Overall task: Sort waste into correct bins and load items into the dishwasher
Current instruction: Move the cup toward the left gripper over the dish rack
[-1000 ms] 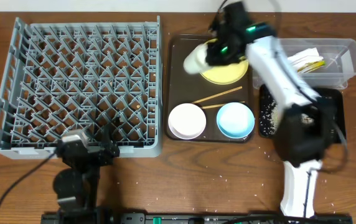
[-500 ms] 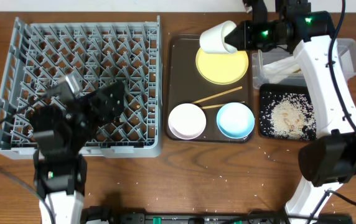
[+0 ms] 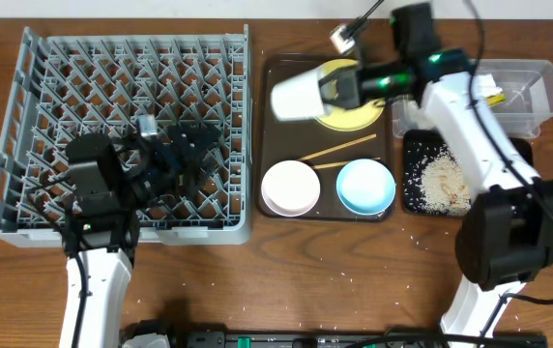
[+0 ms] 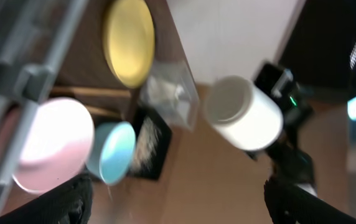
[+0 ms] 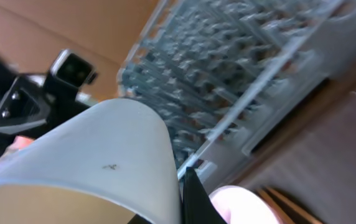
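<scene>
Pinched the small white cup [image 3: 294, 95] at its plate-side end in the right jaws, pressed together on the cup's wall. Held it on its side in the air, above the upper left corner of the brown tray [image 3: 269, 145], just beside the yellow plate [image 3: 354, 118]. Hovered the left jaws, spread wide and gripping nothing, over the lower right part of the dish rack [image 3: 246, 116]. Found on the brown tray, below the plate, the chopsticks [image 3: 339, 150], the white bowl [image 3: 291, 187] and the light blue bowl [image 3: 365, 186]. Found, right of that tray on the surface [image 3: 257, 280], the black tray [image 3: 408, 193] with crumbs [image 3: 441, 179], and behind it the clear tub [image 3: 533, 92].
</scene>
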